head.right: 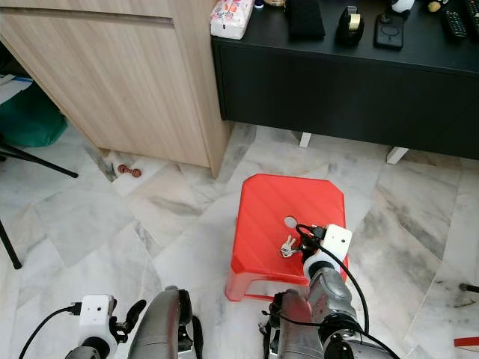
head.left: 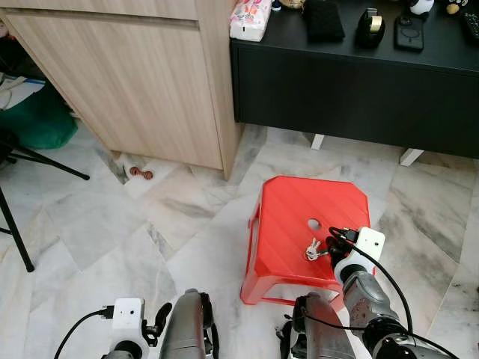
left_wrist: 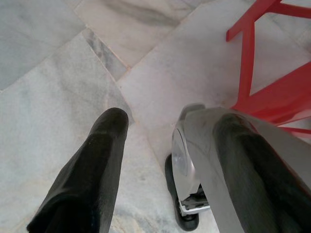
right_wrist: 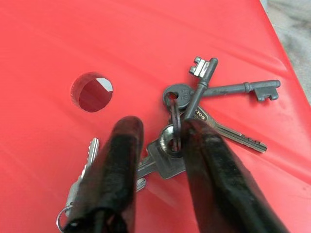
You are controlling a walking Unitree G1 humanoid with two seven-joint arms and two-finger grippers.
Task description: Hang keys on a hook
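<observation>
A bunch of keys lies on the top of a red plastic stool, close to its round hole. The bunch holds two dark old-style keys and several silver ones on a ring. My right gripper hovers just over the bunch, open, with one black finger on each side of the ring and the silver keys. From the head, the right gripper sits at the stool's near right part, beside the keys. My left gripper hangs open and idle low over the marble floor.
A light wooden cabinet stands at the back left, and a black console with small items and a tissue pack at the back right. A small brown object lies by the cabinet. Black stand legs are at far left.
</observation>
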